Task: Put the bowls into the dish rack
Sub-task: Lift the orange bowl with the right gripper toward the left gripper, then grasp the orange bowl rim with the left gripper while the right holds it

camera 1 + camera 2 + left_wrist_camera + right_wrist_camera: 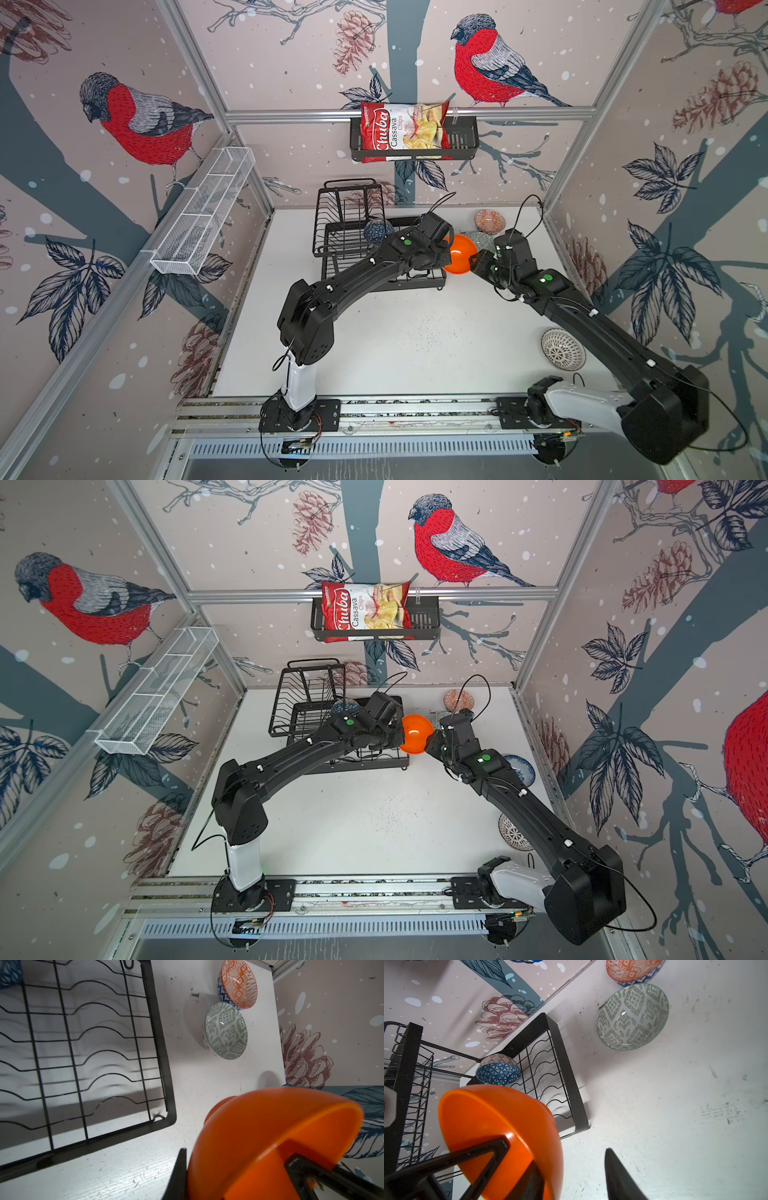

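Orange bowl [460, 254] clamped at its rim by left tool [236, 1155], right tool [473, 261] parted beside it, just beside dish rack [345, 232].

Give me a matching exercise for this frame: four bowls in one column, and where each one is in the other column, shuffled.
Bowls
1. plain orange bowl
2. dark-blue geometric bowl
3. grey-green patterned bowl
4. white lattice bowl

Places
A. on the table, beside the right arm
B. in the dish rack
C. off the table, clamped in the left gripper
D. on the table, next to the orange-red patterned bowl

Pairs: 1-C, 2-B, 3-D, 4-A
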